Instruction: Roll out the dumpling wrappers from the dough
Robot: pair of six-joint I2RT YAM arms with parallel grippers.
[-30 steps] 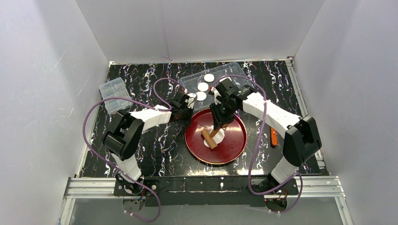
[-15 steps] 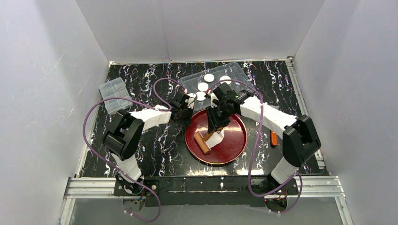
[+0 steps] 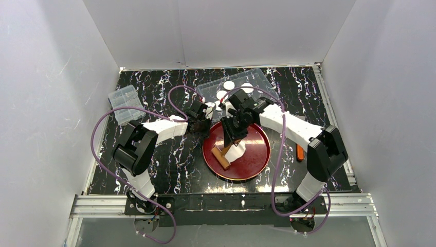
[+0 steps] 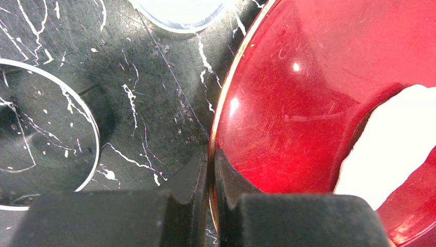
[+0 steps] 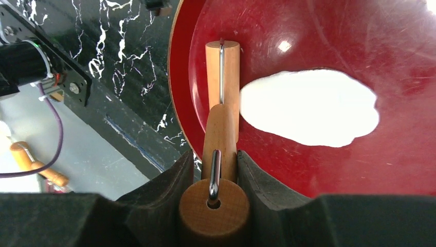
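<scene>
We found the dough (image 5: 308,108) lying as a flat oval sheet near the middle of the red plate (image 3: 259,154), its long axis running crosswise to the wooden roller (image 5: 222,77), whose own length pointed out from the claw toward the plate's left rim. The dough's end lay just beside the roller. Against the second before, the roller had slid from the plate's middle toward its left rim, leaving more of the white sheet bare, and the right wrist had swung that way with it. The left arm had not stirred. The right gripper (image 5: 215,170) reached down over the plate's far half, its jaws clamped on the roller's handle. The left gripper (image 4: 211,170) lay low at the plate's left rim, pinched shut on that rim. The dumpling wrappers (image 3: 229,85) sat in a clear tray (image 3: 262,77) just beyond the plate's far rim.
</scene>
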